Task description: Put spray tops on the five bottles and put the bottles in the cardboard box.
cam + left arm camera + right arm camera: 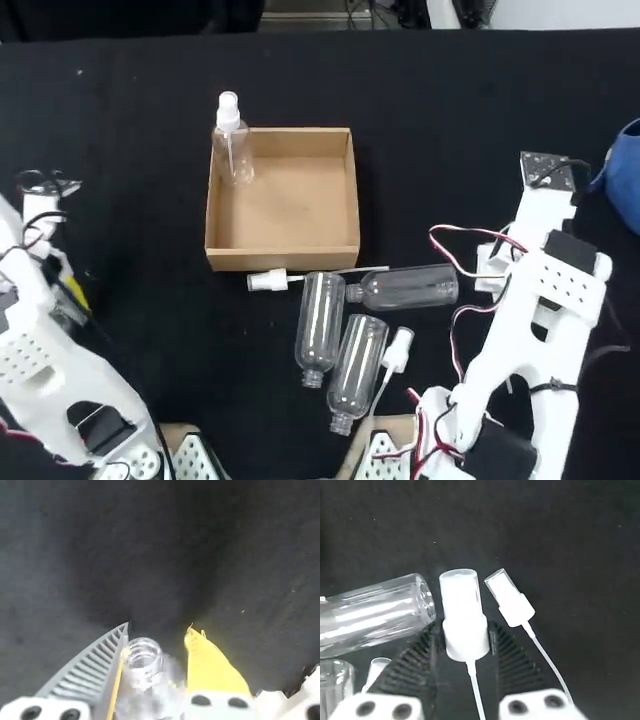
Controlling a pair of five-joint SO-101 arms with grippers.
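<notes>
From above, a capped bottle [231, 140] stands at a corner of the cardboard box [282, 258], well off both arms; the left gripper [157, 627] clamps an uncapped bottle [144, 662], mouth pointing past its fingertips, body cut off; the right gripper [465, 630] pinches a spray top [465, 615], head outward, tube trailing back wristward.

The cardboard box [215, 215] is brown, the table [450, 120] black, bottles [320, 320] clear, spray tops [464, 620] white. The left gripper [157, 630] has one ribbed grey finger and one yellow; the right gripper's [465, 630] ribbed pair look black.
</notes>
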